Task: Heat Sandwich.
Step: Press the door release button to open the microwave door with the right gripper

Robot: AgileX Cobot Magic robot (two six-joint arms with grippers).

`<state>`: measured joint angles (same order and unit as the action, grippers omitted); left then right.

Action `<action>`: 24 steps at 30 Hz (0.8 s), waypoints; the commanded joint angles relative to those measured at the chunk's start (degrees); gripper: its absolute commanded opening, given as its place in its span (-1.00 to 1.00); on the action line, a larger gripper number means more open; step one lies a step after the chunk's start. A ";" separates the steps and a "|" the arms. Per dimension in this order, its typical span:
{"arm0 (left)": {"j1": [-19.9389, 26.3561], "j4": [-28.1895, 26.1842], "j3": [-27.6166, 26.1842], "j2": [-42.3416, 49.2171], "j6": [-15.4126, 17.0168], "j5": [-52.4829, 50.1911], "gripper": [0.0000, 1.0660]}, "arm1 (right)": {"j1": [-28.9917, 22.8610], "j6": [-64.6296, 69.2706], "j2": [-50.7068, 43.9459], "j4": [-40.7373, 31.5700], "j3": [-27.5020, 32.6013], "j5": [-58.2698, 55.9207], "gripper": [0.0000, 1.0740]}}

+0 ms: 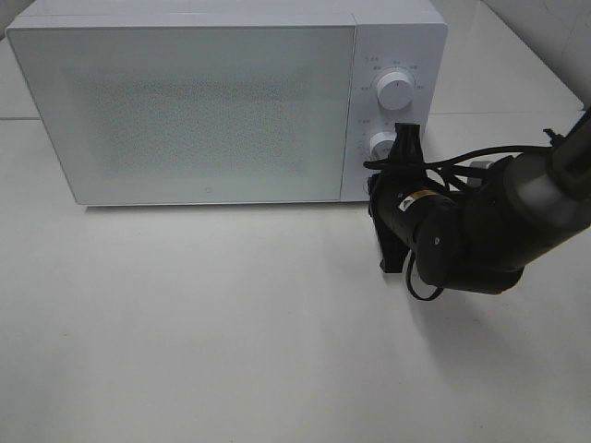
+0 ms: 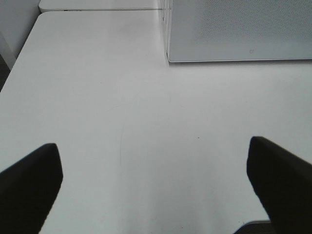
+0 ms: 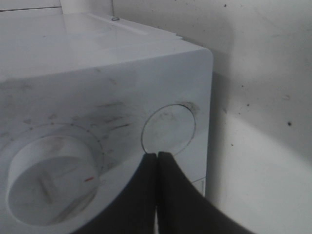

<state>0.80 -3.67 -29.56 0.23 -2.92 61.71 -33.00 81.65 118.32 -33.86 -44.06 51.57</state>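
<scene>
The sandwich is out of view. The white microwave [image 1: 185,111] stands with its door closed. My right gripper [image 3: 157,156] is shut, empty, its tips against the lower edge of the round button [image 3: 169,127] on the control panel, beside the lower knob [image 3: 51,183]. In the high view that gripper [image 1: 373,187] is at the panel's bottom, under the lower knob [image 1: 382,143]. My left gripper [image 2: 155,170] is open and empty over bare table, short of the microwave's front corner [image 2: 169,58]; it does not show in the high view.
The upper knob [image 1: 395,90] sits above the lower one on the panel. The black right arm [image 1: 480,231] reaches in from the right, with cables over it. The white table [image 1: 231,332] stretches in front of the microwave.
</scene>
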 commanded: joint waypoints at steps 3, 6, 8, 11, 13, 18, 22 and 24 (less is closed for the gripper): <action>0.17 -0.23 0.00 0.40 0.06 -0.57 0.83 | 0.29 -0.06 1.60 0.11 -2.01 -0.86 -1.00; 0.17 -0.23 0.00 0.40 0.11 -0.57 0.83 | 0.92 -0.34 2.18 -0.46 -2.58 -0.57 -1.00; 0.17 -0.23 0.00 0.40 0.11 -0.57 0.83 | 0.92 -0.69 2.41 -0.86 -2.81 -0.57 -1.00; 0.17 -0.23 0.00 0.40 0.11 -0.57 0.83 | 0.92 -1.03 3.78 -1.55 -4.58 -0.46 -1.00; 0.17 -0.23 0.00 0.40 0.11 -0.57 0.83 | 0.92 -1.09 3.95 -1.78 -4.98 -0.34 -1.00; 0.17 -0.23 0.00 0.40 0.11 -0.57 0.83 | 0.92 -2.18 4.64 -3.21 -5.67 2.01 -1.00; 0.17 -0.23 0.00 0.40 0.11 -0.57 0.83 | 0.92 -3.72 4.64 -4.13 -5.67 5.50 -1.00; 0.17 -0.23 0.00 0.40 0.11 -0.57 0.83 | 0.92 -3.72 4.64 -4.81 -5.96 5.96 -0.99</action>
<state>0.80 -3.67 -29.56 0.23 -2.92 61.71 -32.31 79.07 123.30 -37.82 -48.87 53.86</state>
